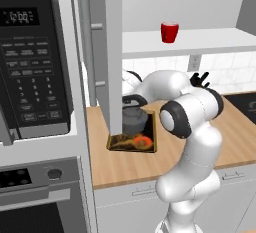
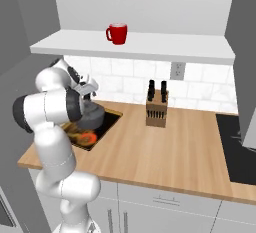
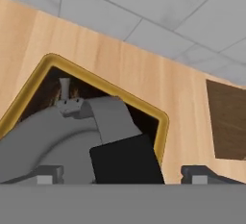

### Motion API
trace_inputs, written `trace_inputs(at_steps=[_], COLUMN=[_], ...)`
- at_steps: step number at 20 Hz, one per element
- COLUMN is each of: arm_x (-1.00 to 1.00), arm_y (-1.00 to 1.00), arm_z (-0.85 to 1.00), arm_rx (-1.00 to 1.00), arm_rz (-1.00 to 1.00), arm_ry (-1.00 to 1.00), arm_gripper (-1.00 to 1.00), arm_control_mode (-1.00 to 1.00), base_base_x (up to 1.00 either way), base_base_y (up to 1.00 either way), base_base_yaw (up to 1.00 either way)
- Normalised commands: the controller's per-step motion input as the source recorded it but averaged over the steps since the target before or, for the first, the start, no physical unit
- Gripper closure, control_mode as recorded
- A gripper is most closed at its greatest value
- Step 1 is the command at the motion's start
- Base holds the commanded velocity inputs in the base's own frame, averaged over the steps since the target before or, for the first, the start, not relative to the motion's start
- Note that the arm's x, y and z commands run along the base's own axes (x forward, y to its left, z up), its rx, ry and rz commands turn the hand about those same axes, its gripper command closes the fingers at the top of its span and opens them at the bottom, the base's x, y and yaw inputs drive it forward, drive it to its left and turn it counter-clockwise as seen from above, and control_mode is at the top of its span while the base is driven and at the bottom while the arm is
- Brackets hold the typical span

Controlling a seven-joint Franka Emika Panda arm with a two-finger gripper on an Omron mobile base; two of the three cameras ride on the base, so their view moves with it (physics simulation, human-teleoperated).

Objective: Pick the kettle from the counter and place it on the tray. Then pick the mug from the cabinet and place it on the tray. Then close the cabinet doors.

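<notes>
A: Where's the kettle [image 3: 53,141]?
B: On the tray [image 3: 29,93], just below the gripper [image 3: 122,174]. Its black handle sits between the 2 fingertips [image 3: 48,174], which are spread wide on either side, not touching it.
A: Which way does it point?
B: Upright, lid knob up; I can't make out a spout.
A: Anything hidden?
B: The open cabinet door [image 1: 107,52] covers part of the tray. The mug [image 2: 117,33] stands upright on the cabinet [image 2: 150,44] shelf, handle left.
</notes>
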Motion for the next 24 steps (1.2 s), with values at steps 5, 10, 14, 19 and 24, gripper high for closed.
trace_inputs(at_steps=[5, 10, 14, 19, 24], arm_x=[-0.34, -0.35, -0.51, -0.6, -0.53], arm_y=[0.1, 0.0, 0.0, -0.06, -0.16], arm_z=[-0.16, -0.01, 0.11, 0.66, 0.76], arm_rx=[0.0, 0.0, 0.03, 0.11, 0.12], arm_rz=[0.0, -0.02, -0.07, -0.14, -0.12], arm_ry=[-0.21, -0.28, -0.26, -0.2, -0.13], arm_gripper=[-1.0, -1.0, -1.0, -1.0, -1.0], arm_control_mode=[-1.0, -1.0, -1.0, -1.0, -1.0], base_base_x=[0.0, 0.0, 0.0, 0.0, 0.0], base_base_y=[0.0, 0.0, 0.0, 0.0, 0.0], base_base_yaw=[0.0, 0.0, 0.0, 0.0, 0.0])
